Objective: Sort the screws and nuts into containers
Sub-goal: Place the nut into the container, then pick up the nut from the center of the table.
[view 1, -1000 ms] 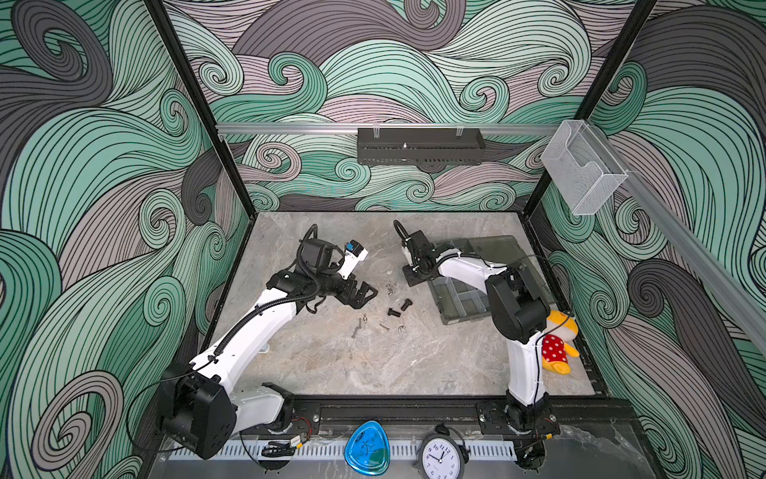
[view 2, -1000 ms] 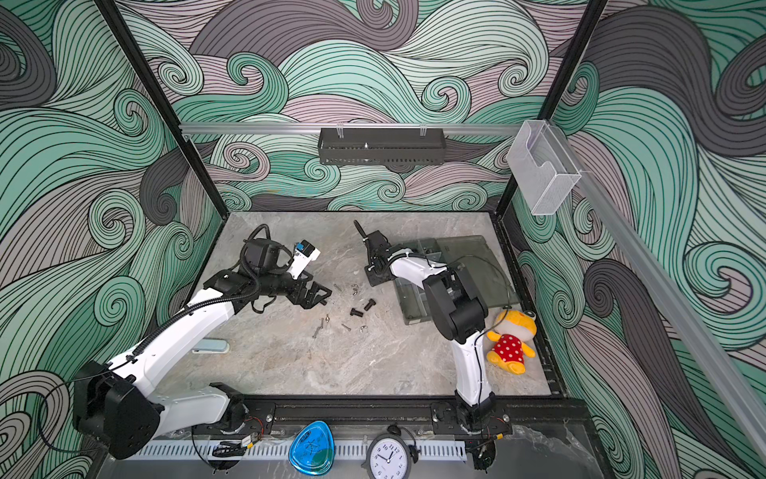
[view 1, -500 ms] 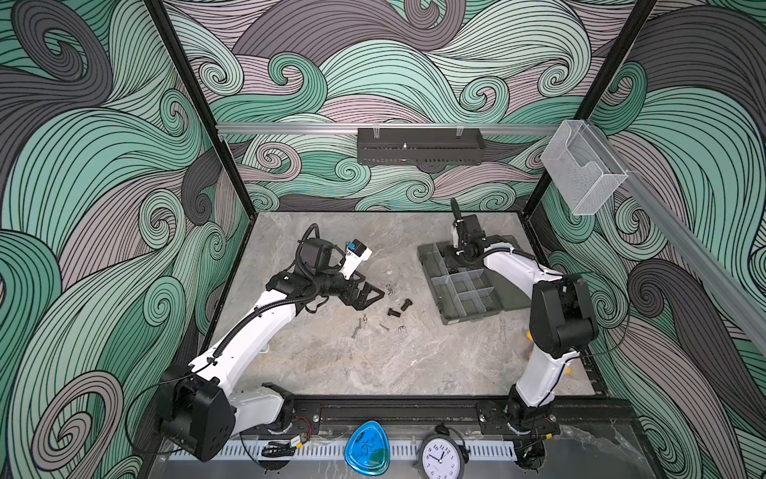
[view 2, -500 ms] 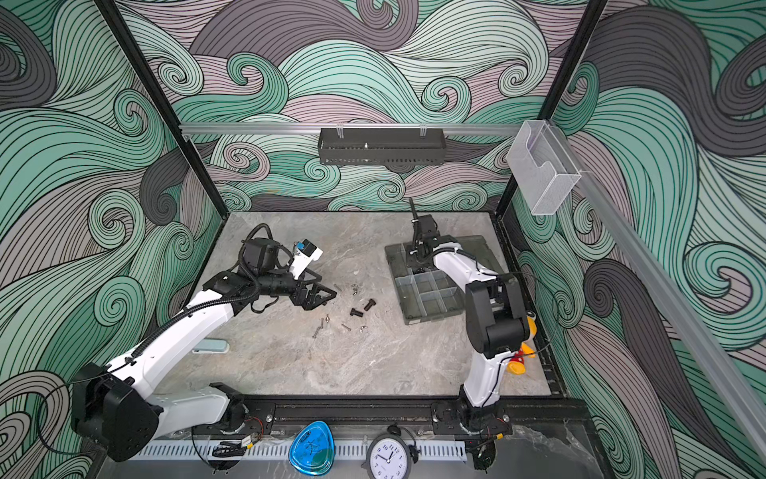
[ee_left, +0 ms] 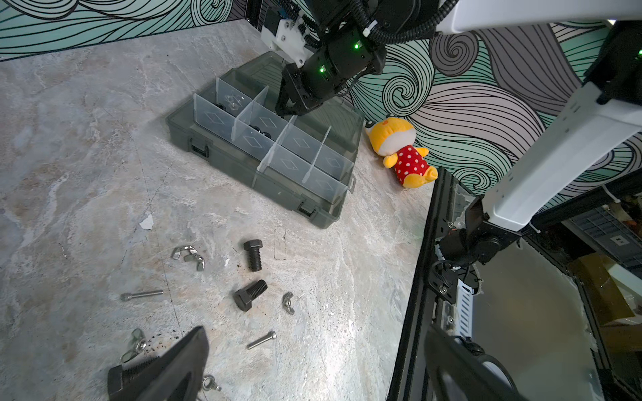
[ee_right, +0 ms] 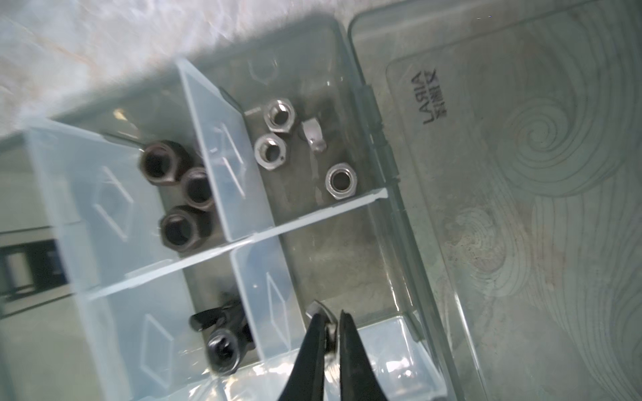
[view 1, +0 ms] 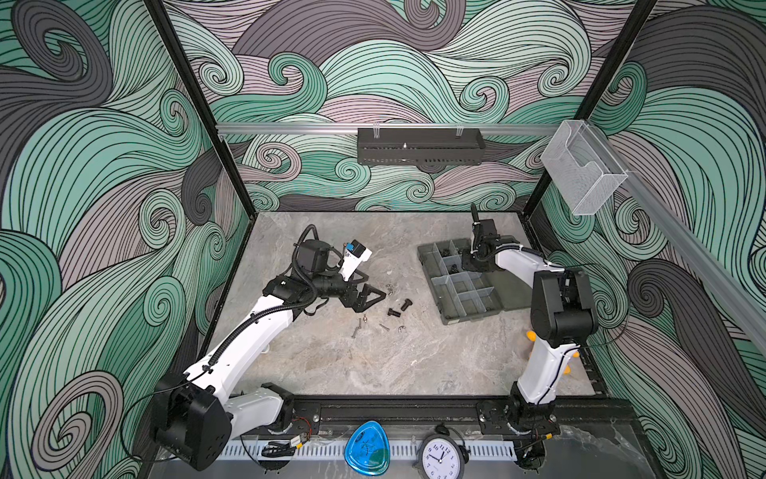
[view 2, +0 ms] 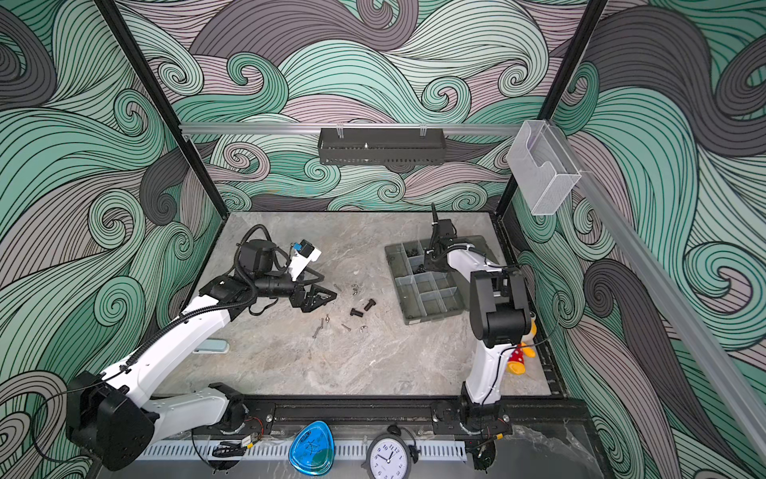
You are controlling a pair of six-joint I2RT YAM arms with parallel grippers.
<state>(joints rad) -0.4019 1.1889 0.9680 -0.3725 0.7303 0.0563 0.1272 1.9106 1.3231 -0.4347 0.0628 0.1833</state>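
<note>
Marble-grey table [view 1: 331, 365], swirling green walls all round, and the action is at the box [ee_left: 239, 166] on the right side, its lid [ee_right: 521, 208] lying flat open. Nose-down inside a hinge-side cell goes the right gripper [ee_right: 330, 323], tips almost together with a small silver nut [ee_right: 321, 309] nipped between them, over the cell's bare floor. Next door sit silver hex nuts [ee_right: 274, 114]. Across the dividers are black hex nuts [ee_right: 163, 163] and black wing nuts [ee_right: 222, 336]. Nuts are going in by kind, then, and this looks like the drop.

The right arm has its elbow hiked high beside the box's near end. The forearm slopes down and away to the far end, and the wrist is bent over so the fingers point at the cell floor.

Across the table, the left gripper [view 1: 372, 301] is spread wide and carries nothing. It hangs high over the table, the arm stretched long from its front corner, fingers aimed at the scatter. Out there lie black bolts [ee_left: 253, 255], thin screws [ee_left: 141, 295] and silver wing nuts [ee_left: 187, 256], all between it and the box. A third bolt [ee_left: 132, 373] shows right beside one left finger in the wrist view, but lies well below it.

Handling, by the look, is all hard, light, slick metal. Bolts will roll, so take them across the shank near the head. Thin screws hug the marble and want a mid-shaft pinch from straight above. Wing nuts sit steadier and can be grabbed across the two ears.
</note>
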